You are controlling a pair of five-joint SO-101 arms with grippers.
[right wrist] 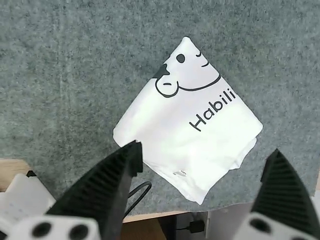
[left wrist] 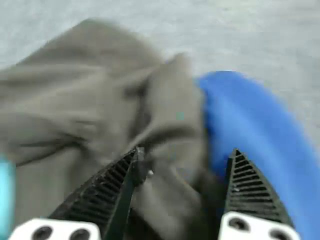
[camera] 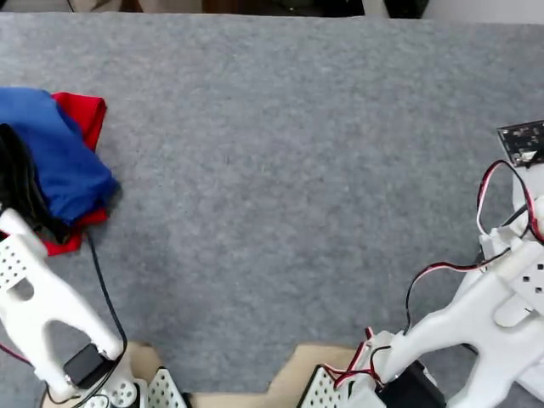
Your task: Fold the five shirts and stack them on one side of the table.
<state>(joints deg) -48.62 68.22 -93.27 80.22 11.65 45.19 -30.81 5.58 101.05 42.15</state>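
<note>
Grey felt table (camera: pixel 297 170). Left edge: crumpled heap, blue shirt (camera: pixel 55 149) over red shirt (camera: pixel 87 115), grey shirt (left wrist: pixel 85 100) blurred; left gripper (left wrist: pixel 185 151) agape above it. Folded white shirt (right wrist: pixel 192 120) flat near a table edge; right gripper (right wrist: pixel 205 149) agape, holding nothing

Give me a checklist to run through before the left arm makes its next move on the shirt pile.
1. Left pincer open: ok, fingers apart over the dark shirt.
2. Left pincer free of cloth: ok, nothing is clamped between its fingers.
3. Right pincer open: ok, it hangs above the white shirt.
4. White shirt folded: ok, it lies as a compact piece, flat on the grey mat.
5. Pile folded: not ok, the blue shirt lies bunched over the red shirt.
6. All five shirts accounted for: cannot tell, four are plain to see.
</note>
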